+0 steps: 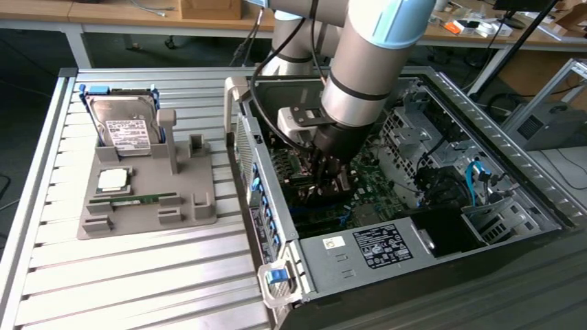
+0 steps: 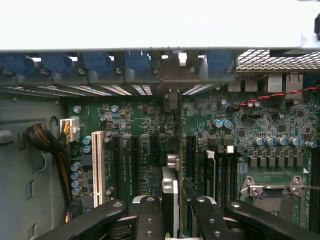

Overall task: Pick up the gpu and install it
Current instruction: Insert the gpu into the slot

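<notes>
Landmark is the open PC case (image 1: pixel 513 179); going across the exterior view from its left.

Well off the case, toward the exterior view's left, the grey parts holder (image 1: pixel 147 206) sits on the slatted table (image 1: pixel 137 289). The hard drive (image 1: pixel 124 127) stands propped in its back slot, the CPU (image 1: pixel 113 180) lies flat in the middle, and the memory stick (image 1: pixel 137 200) lies in the groove below it. Each part has its own pocket, probably so pick poses stay repeatable. I see no gpu on the holder.

At the case wall nearest the holder there's a row of blue slot latches (image 1: pixel 261 206) along the edge, and one blue tab (image 1: pixel 276 276) at the near corner.

Inside the case, the arm (image 1: pixel 367 62) comes down steeply into the bay and the gripper (image 1: pixel 323 180) is low over the motherboard (image 1: pixel 376 182).

In the wrist view, the gripper (image 2: pixel 172 210) is pinching the gpu (image 2: pixel 170 187), which is seen edge-on between the two fingers (image 2: pixel 150 215). The card stands upright, its thin edge toward the board. It sits in line with the expansion slots (image 2: pixel 135 160), its far end pointing at the rear bracket openings (image 2: pixel 172 80). Likely held by the top edge so the connector edge stays free. Can't tell whether it is already touching a slot.

To the exterior view's right inside the case are the drive cage (image 1: pixel 500 213) and a blue cable (image 1: pixel 475 180), away from the gripper.
</notes>
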`<state>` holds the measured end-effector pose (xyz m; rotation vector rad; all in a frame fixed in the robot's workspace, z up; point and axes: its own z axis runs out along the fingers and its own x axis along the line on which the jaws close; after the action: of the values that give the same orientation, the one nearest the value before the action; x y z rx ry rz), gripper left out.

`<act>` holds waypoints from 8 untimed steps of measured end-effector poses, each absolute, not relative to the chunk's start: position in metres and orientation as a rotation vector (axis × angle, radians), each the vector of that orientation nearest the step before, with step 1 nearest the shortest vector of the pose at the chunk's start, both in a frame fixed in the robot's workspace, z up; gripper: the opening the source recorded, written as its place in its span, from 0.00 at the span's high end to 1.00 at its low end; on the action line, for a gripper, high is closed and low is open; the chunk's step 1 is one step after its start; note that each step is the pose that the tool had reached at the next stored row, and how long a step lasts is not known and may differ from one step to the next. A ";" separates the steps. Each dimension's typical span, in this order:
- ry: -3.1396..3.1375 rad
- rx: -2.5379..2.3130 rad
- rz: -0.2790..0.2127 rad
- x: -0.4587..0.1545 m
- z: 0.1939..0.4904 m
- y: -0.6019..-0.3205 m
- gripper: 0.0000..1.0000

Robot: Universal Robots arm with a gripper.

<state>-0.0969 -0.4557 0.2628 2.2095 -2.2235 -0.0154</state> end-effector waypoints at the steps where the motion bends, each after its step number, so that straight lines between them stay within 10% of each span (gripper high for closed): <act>1: -2.224 2.210 -0.016 -0.097 0.262 -0.456 0.73; 8: -2.223 2.209 -0.015 -0.097 0.260 -0.456 0.73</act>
<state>-0.0969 -0.4557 0.2597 2.2094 -2.2235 -0.0154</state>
